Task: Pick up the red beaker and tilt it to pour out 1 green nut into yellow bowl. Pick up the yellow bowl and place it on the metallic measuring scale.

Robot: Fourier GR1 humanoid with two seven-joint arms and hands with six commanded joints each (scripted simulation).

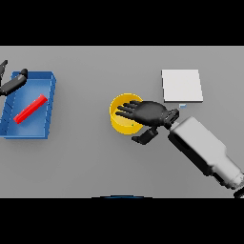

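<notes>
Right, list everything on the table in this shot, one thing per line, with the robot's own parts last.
yellow bowl: one, yellow, round, middle of the table, partly covered by the right hand; a tiny green speck shows inside it.
blue tray: one, blue, rectangular, far left of the table.
red beaker: one, red, lying slantwise inside the blue tray.
metallic measuring scale: one, pale grey square pad, right of and behind the bowl, nothing on it.
table: one, grey, under everything.
left hand: one, dark, at the left edge over the tray's far left corner; finger pose cannot be made out.
right hand: one, dark, fingers spread straight over the bowl, thumb below its rim.
</notes>
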